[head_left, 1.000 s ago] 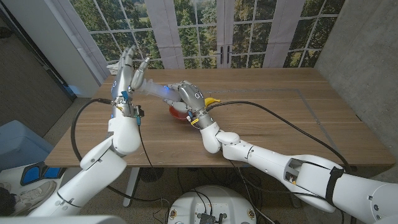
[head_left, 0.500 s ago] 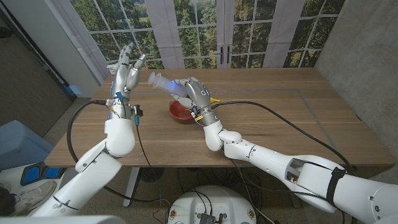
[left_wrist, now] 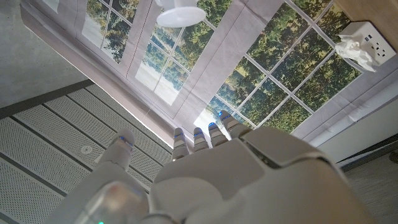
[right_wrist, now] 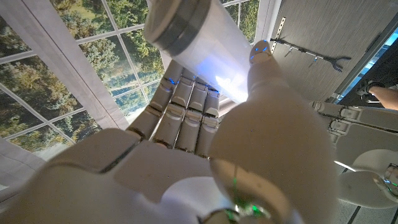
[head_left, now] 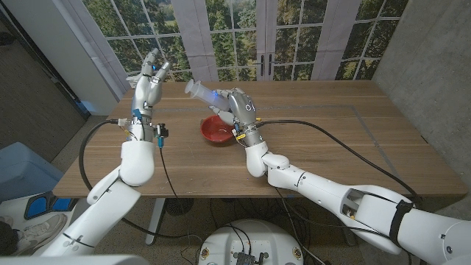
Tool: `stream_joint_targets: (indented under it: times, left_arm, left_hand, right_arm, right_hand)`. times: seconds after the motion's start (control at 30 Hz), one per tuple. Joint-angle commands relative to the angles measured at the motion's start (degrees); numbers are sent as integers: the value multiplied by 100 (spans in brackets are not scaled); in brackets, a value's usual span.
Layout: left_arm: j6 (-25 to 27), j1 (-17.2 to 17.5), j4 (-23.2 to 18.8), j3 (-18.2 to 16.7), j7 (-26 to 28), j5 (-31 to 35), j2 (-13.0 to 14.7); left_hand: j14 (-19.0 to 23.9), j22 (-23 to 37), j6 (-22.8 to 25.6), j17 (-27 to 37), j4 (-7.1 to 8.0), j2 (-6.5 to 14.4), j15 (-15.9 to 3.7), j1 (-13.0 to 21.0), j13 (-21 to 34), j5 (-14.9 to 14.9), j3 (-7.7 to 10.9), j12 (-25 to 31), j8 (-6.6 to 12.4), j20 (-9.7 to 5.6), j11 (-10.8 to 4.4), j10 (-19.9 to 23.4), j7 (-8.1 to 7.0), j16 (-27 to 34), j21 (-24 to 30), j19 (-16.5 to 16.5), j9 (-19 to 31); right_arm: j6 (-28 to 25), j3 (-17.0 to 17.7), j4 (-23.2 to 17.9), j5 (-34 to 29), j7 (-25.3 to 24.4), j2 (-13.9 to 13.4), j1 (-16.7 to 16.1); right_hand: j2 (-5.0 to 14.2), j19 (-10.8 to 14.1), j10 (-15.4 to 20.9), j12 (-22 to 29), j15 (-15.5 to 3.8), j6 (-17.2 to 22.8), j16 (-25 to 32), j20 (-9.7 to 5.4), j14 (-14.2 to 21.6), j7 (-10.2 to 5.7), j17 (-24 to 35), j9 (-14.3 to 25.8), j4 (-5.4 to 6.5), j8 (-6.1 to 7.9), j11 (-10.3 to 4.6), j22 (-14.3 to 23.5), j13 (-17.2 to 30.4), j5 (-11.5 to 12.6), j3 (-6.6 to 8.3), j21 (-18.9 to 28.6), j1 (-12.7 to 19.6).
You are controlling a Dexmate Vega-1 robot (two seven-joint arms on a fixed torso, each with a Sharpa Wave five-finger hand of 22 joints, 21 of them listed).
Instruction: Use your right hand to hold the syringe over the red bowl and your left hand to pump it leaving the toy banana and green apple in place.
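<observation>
My right hand [head_left: 235, 109] is raised over the table and grips a clear syringe [head_left: 199, 90], whose plunger end points up and to the left. In the right wrist view the syringe barrel [right_wrist: 205, 43] lies across my curled fingers [right_wrist: 183, 115]. The red bowl [head_left: 215, 130] sits on the table just below and left of that hand. My left hand [head_left: 149, 77] is lifted to the left of the syringe, fingers pointing up and holding nothing, a gap away from the plunger end. Seen from its wrist camera, the left hand [left_wrist: 217, 174] is aimed at the ceiling and windows.
The wooden table [head_left: 331, 140] stretches wide to the right of the bowl. Black cables [head_left: 324, 132] trail from both arms across the table. Windows and glass doors stand behind the far edge.
My right hand has lifted and tilted the syringe upward above the bowl, hiding the yellow thing beside it. My left hand has drawn slightly back and up.
</observation>
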Motion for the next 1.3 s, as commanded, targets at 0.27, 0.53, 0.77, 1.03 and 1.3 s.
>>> stream_joint_targets:
  times: [0.27,0.53,0.77,1.03,1.3]
  left_arm:
    - [-906,-180,512,-36,-478,-282,-128]
    - [-1036,-209,636,-33,-610,-450,-196]
    - [-1365,-311,845,-11,-803,-608,-185]
    - [-1376,-308,855,2,-940,-797,-211]
    - [-1264,-281,762,18,-934,-748,-240]
  left_hand:
    - [43,8,31,5,-3,17,-226,-24,27,7,-7,45,27,19,-22,39,-52,47,40,17,28]
    - [50,7,59,0,-14,22,-233,-7,26,9,-3,50,30,22,-27,68,-78,41,43,40,28]
    - [61,7,62,-5,-29,33,-247,12,26,12,4,48,24,31,-31,83,-74,36,69,126,28]
    - [68,7,73,-7,-41,41,-253,25,26,14,10,43,23,38,-32,89,-80,32,70,148,28]
    - [69,8,79,-9,-54,49,-259,36,26,15,16,35,19,44,-25,84,-85,26,65,158,28]
  right_arm:
    - [-427,271,-93,-26,-65,-144,-149]
    - [-915,398,-372,28,12,-320,-298]
    - [-1355,476,-776,18,189,-481,-455]
    - [-1915,599,-1162,-19,412,-662,-678]
    - [-2279,722,-1484,16,579,-796,-862]
  right_hand:
    - [646,-8,826,2,-731,1099,-1,-486,49,-1055,27,31,82,14,-746,-9,85,39,110,53,551]
    - [656,-15,812,10,-741,1071,10,-485,69,-1041,48,39,63,8,-736,-10,134,51,124,65,581]
    - [660,-24,804,19,-741,1049,13,-480,73,-1046,63,45,58,4,-739,-11,176,57,130,75,592]
    - [664,-36,786,18,-730,1035,10,-474,67,-1042,80,53,65,4,-743,-11,216,63,131,87,586]
    - [667,-40,790,7,-728,1030,1,-470,60,-1038,91,59,69,8,-735,-13,223,67,135,101,577]
